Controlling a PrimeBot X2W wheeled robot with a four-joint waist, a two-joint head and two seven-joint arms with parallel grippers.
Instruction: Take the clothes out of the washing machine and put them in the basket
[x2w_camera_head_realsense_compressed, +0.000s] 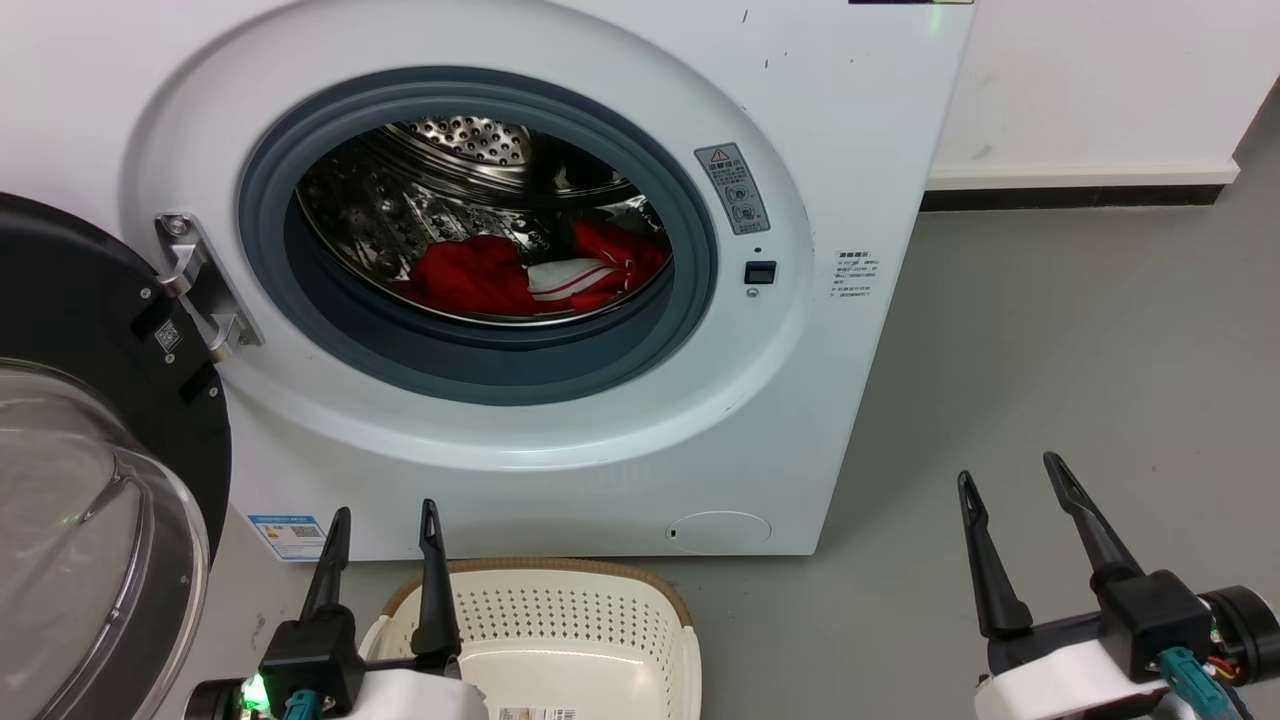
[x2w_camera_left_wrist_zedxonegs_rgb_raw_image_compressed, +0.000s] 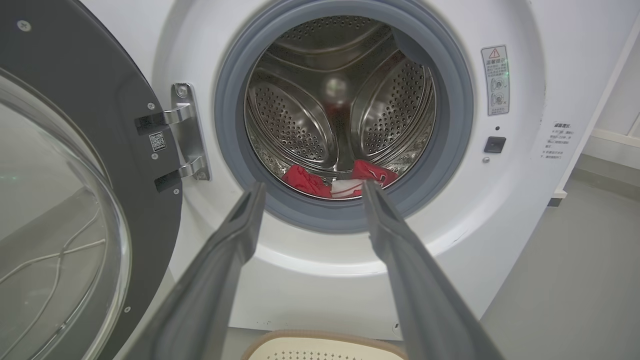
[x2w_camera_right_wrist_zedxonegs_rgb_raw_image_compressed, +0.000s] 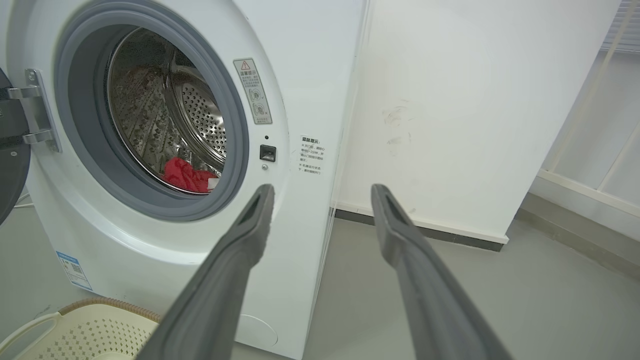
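Observation:
The white washing machine (x2w_camera_head_realsense_compressed: 820, 150) stands before me with its door swung open to the left. Red clothes (x2w_camera_head_realsense_compressed: 480, 275) with a white striped cuff lie at the bottom of the steel drum; they also show as clothes (x2w_camera_left_wrist_zedxonegs_rgb_raw_image_compressed: 307, 181) and clothes (x2w_camera_right_wrist_zedxonegs_rgb_raw_image_compressed: 186, 176) in the wrist views. The cream basket (x2w_camera_head_realsense_compressed: 560, 620) sits on the floor right below the machine's front. My left gripper (x2w_camera_head_realsense_compressed: 385, 512) is open and empty, well above the basket's left side. My right gripper (x2w_camera_head_realsense_compressed: 1008, 468) is open and empty over the grey floor, to the right of the machine.
The black-rimmed glass door (x2w_camera_head_realsense_compressed: 90, 480) hangs open at the left on a metal hinge (x2w_camera_head_realsense_compressed: 205, 285), close to my left arm. Grey floor (x2w_camera_head_realsense_compressed: 1080, 350) stretches to the right of the machine up to a white wall (x2w_camera_head_realsense_compressed: 1100, 90) with a dark baseboard.

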